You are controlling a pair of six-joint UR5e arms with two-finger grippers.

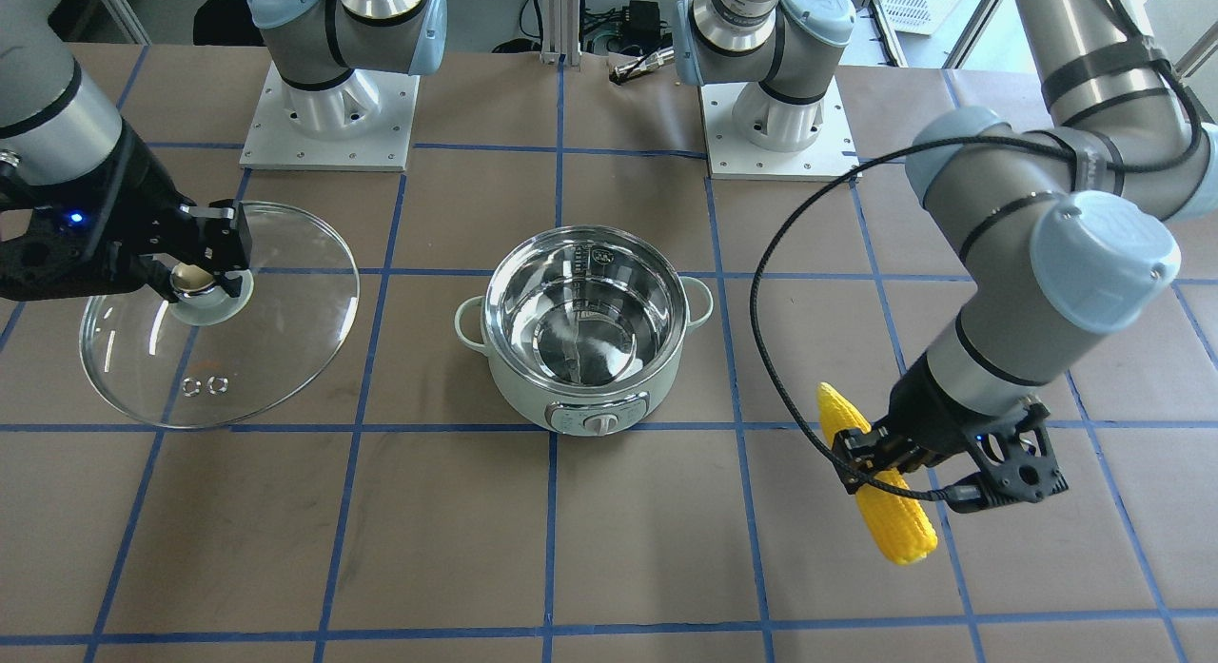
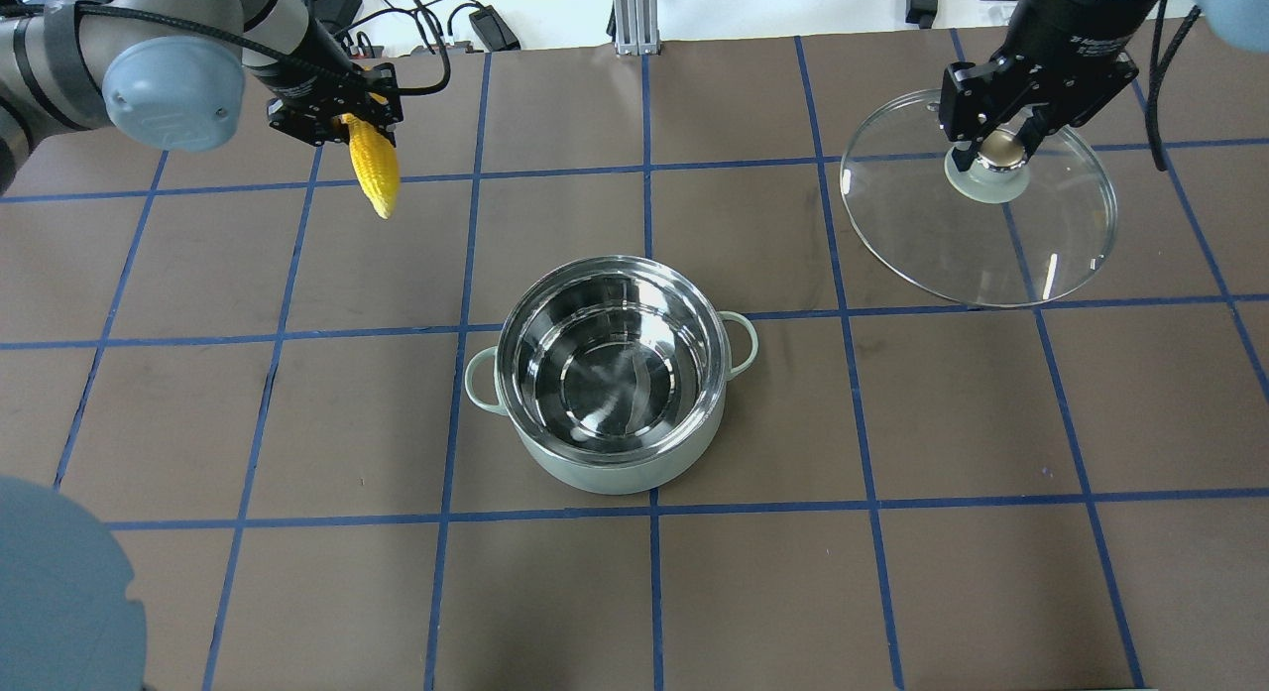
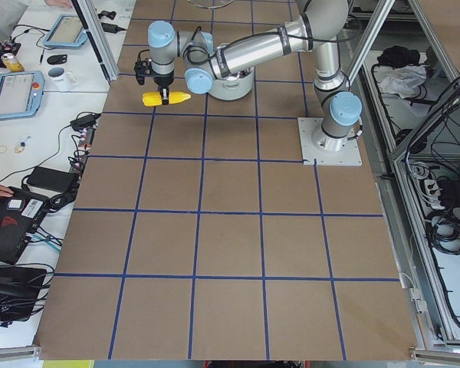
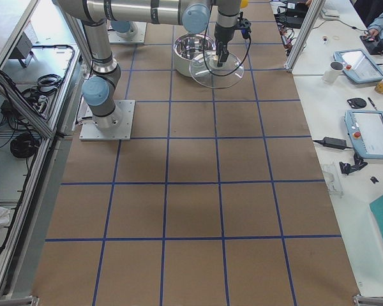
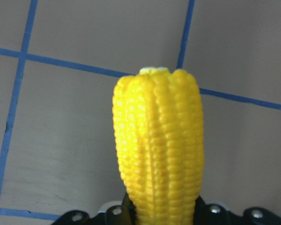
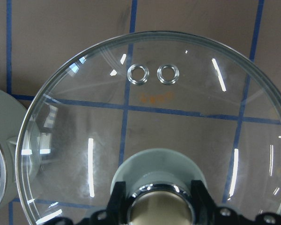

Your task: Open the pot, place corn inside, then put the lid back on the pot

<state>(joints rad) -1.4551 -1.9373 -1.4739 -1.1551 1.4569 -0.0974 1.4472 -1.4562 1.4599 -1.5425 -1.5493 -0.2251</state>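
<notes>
1. Left gripper [image 2: 349,121] is clamped across the middle of the corn [image 2: 377,175]. The cob's blunt end juts out ahead of the fingers, off the table.
2. The pot [image 2: 607,476] sits open and empty, well away from both tools. Best play, I'd say: bring the cob low over the rim, angle it down, then release so it doesn't bridge the edge.
3. Right gripper [image 2: 994,146] is closed on the knob [image 2: 1001,152]. The lid [image 2: 991,255] hangs beneath it, parked aside from the pot.
</notes>
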